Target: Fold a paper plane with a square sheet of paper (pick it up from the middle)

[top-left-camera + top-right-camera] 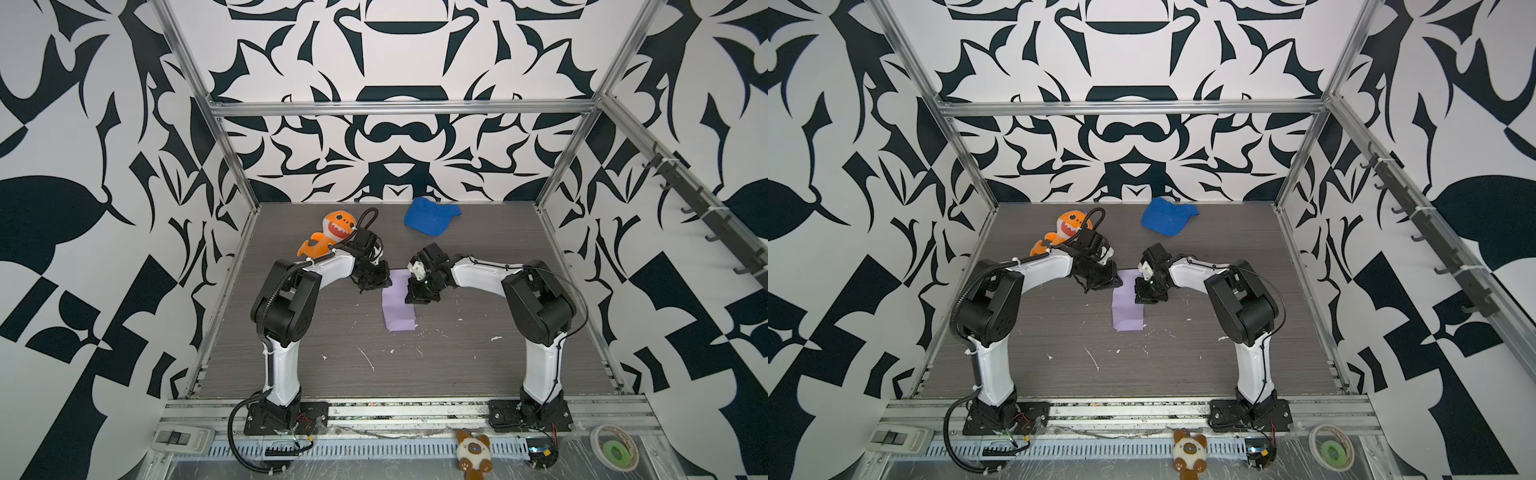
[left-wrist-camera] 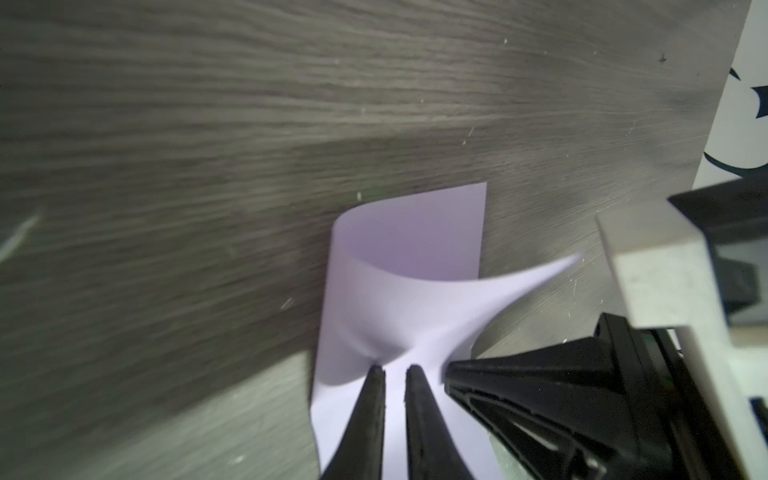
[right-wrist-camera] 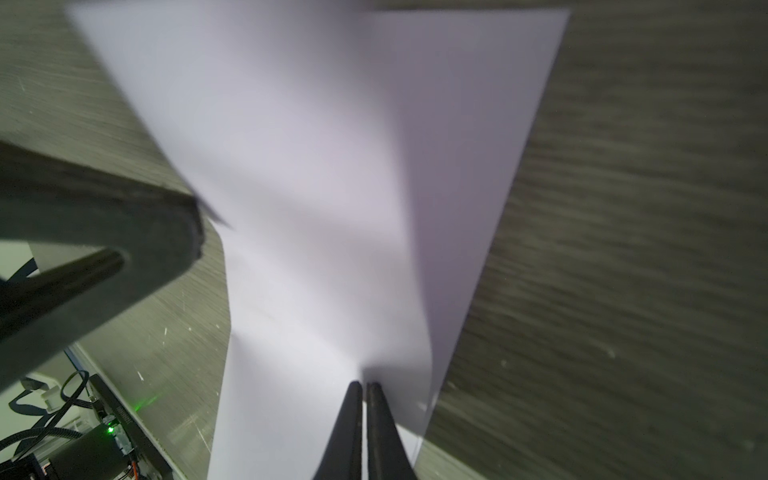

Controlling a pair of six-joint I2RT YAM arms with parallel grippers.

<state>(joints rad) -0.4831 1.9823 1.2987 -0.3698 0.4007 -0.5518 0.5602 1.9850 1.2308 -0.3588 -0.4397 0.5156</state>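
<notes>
Where the grey wood-grain table (image 1: 436,374) sits between black-and-white patterned walls (image 1: 83,166), I note the square sheet of paper (image 1: 398,305) mid-table, curled over itself. Left gripper (image 2: 395,368) is slightly open over it and right gripper (image 3: 362,384) pinches it. Both top views show the fingertips.

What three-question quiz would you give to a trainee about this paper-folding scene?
1. True or false: the square sheet of paper lies fully flat.
2. Which thing lies closest to the left arm? A blue cap; B orange plush shark; C tape roll.
3. What does the right gripper pinch?
Key: 1 false, one end curls up; 2 B; 3 the square sheet of paper.
</notes>
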